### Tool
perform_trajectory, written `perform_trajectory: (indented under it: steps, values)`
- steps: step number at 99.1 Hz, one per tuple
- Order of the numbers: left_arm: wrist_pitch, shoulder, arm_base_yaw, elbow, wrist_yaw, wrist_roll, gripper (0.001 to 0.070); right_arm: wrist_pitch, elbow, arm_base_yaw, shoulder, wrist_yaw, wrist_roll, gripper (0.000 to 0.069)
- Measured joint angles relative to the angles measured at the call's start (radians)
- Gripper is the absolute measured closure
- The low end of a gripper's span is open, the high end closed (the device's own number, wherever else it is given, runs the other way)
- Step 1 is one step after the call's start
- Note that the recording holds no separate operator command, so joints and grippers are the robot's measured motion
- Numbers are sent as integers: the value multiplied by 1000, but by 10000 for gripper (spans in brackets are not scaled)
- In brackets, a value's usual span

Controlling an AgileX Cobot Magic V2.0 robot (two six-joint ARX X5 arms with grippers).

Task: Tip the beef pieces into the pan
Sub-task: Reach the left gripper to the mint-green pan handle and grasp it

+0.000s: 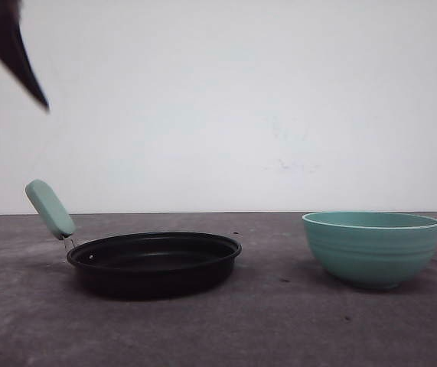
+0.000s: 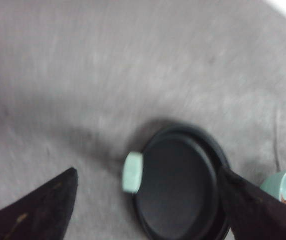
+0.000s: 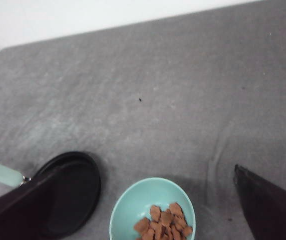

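While beef pieces [image 3: 162,222] sit in bowl [image 3: 132,205], right pincer [image 3: 148,210] hovers above, spread.

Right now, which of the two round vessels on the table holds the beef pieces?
The teal bowl holds the beef pieces; the black pan with the mint handle is empty.

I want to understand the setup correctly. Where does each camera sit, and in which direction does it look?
Front view: low at table height, facing forward at the pan and bowl; the left end effector shows at upper left.
Left wrist view: above the table, looking down on the pan; two dark, spread fingers.
Right wrist view: above, looking down on the bowl holding beef pieces; spread fingers.
All three share pan and bowl.
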Motion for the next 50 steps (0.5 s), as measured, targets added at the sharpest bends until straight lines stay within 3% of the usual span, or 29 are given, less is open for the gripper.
perform_trajectory:
  steps: [19,50]
  values:
    - [82,142,-6,-13,95,-71,166,-17,0,0,0,0,-43,8]
    - [112,337,-54,-13,109,-103,166,-17,0,0,2,3,-82,8]
